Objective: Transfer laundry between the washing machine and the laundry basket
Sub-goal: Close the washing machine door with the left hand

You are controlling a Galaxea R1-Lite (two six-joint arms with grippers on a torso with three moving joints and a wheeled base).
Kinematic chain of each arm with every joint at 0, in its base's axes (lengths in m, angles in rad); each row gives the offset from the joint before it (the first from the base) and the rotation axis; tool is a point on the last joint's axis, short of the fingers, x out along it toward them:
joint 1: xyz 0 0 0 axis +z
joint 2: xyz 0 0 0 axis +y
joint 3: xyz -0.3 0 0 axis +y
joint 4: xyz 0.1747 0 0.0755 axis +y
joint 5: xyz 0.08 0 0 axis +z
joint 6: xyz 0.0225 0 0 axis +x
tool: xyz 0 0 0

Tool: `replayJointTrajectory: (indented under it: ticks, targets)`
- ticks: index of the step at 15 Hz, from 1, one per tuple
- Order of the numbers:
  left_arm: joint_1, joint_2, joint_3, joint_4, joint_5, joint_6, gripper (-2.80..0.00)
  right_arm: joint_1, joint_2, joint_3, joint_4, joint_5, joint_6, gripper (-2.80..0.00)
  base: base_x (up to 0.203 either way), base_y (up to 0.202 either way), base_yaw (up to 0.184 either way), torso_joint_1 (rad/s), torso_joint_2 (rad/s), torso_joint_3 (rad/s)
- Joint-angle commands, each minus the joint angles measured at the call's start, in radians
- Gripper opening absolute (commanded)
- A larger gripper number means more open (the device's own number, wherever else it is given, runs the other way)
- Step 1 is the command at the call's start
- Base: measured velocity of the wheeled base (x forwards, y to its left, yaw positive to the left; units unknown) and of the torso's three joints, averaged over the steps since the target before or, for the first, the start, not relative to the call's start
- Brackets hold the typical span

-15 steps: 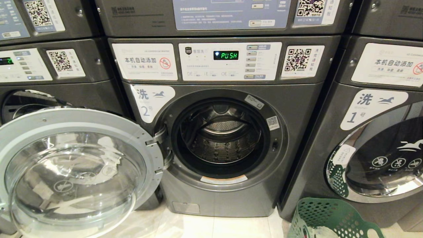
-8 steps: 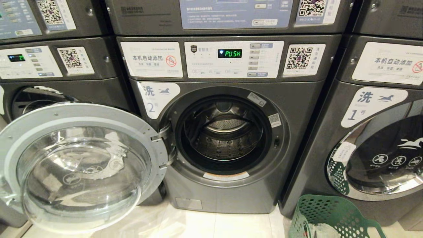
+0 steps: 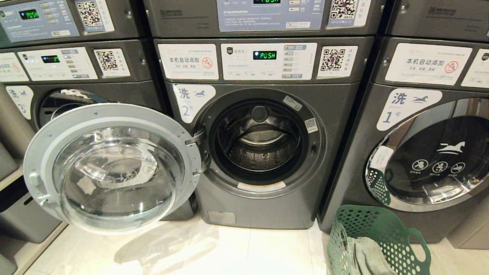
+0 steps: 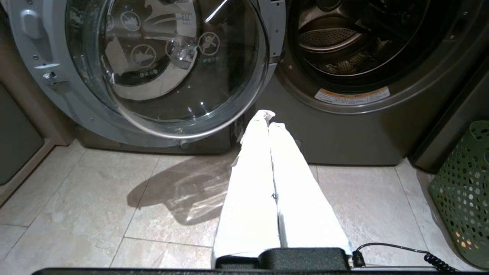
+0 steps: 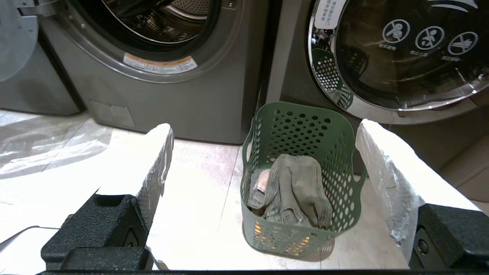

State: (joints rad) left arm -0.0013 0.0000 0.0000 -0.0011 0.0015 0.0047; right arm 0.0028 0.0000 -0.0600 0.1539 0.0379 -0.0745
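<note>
Washing machine (image 3: 263,145) straight ahead, door (image 3: 110,168) swung wide to the left, drum showing no laundry. Green laundry basket (image 5: 301,175) on the floor at near right, before the machine marked 1 (image 3: 424,152), holding the grey-green denim garment (image 5: 294,191). Left gripper (image 4: 267,118) clenched on nothing, low over the tiles. Right gripper (image 5: 263,130) spread wide, empty, facing the basket

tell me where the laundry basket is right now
The green laundry basket stands on the floor at the lower right of the head view, in front of washer 1 and right of the open washer 2.
</note>
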Motion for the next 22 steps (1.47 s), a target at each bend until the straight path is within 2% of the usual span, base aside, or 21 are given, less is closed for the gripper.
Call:
replayJointTrajectory:
  ticks: [1, 5, 7, 9, 12, 15, 17, 20, 22]
  targets:
    - [0.000, 0.001, 0.000, 0.000, 0.000, 0.000, -2.80, 0.000, 0.002, 0.000, 0.001, 0.000, -0.001, 0.00, -0.118, 0.000, 0.000, -0.003, 0.00, 0.012]
    - [0.000, 0.002, 0.000, 0.001, 0.000, 0.005, -2.80, 0.000, 0.002, 0.000, 0.001, 0.000, 0.002, 0.00, 0.000, 0.000, 0.000, 0.000, 0.00, 0.000]
    - [0.001, 0.000, -0.016, -0.018, 0.008, 0.037, -2.80, 0.000, 0.002, 0.000, 0.001, 0.000, -0.001, 0.00, 0.000, 0.000, 0.000, 0.000, 0.00, 0.000]
    - [0.001, 0.017, -0.142, 0.000, 0.008, 0.052, -2.80, 0.000, 0.002, 0.000, 0.001, 0.000, -0.001, 0.00, 0.000, 0.000, 0.000, 0.000, 0.00, 0.000]
    - [-0.005, 0.201, -0.572, 0.106, 0.019, 0.046, -2.80, 0.000, 0.002, 0.000, 0.001, 0.000, 0.001, 0.00, 0.000, 0.000, 0.000, 0.000, 0.00, 0.000]
    - [-0.010, 0.655, -0.961, 0.171, 0.092, -0.059, -2.80, 0.000, 0.002, -0.001, 0.001, 0.000, 0.002, 0.00, 0.000, 0.000, 0.000, 0.000, 0.00, 0.000]
    - [0.025, 1.021, -1.236, 0.196, 0.115, -0.143, -2.80, 0.000, 0.002, -0.001, 0.002, 0.000, -0.004, 0.00, 0.000, 0.000, 0.000, 0.000, 0.00, 0.000]
    - [0.136, 1.476, -1.584, 0.221, 0.043, -0.223, -2.80, 0.000, 0.002, 0.000, 0.001, 0.000, 0.006, 0.00, 0.000, 0.000, 0.000, 0.000, 0.00, 0.000]
    - [0.253, 1.705, -1.770, 0.229, -0.045, -0.260, -2.80, 0.000, 0.002, 0.000, 0.001, 0.000, 0.011, 0.00, 0.000, 0.000, 0.000, 0.000, 0.00, 0.000]
